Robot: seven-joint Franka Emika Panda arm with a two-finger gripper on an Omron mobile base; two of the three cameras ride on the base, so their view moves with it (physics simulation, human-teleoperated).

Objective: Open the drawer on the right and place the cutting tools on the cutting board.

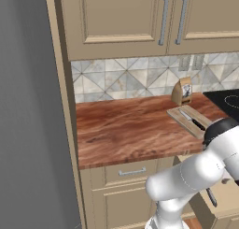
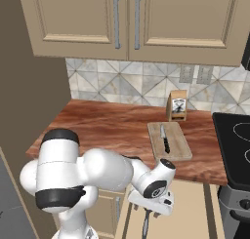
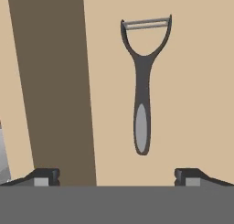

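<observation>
My gripper (image 3: 117, 175) hangs with its fingers spread wide and empty over the open drawer (image 3: 192, 81). A Y-peeler (image 3: 142, 81) lies on the drawer floor at upper centre of the hand view. In the right base view, centre-right, one knife (image 2: 165, 138) lies on the cutting board (image 2: 169, 141).

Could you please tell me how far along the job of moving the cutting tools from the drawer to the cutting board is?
Done: the drawer is pulled open, and one knife already lies on the cutting board. In hand: the open gripper hovers over a Y-shaped peeler lying on the drawer floor, fingers apart and not touching it. Left: grasping the peeler and carrying it to the board.
</observation>
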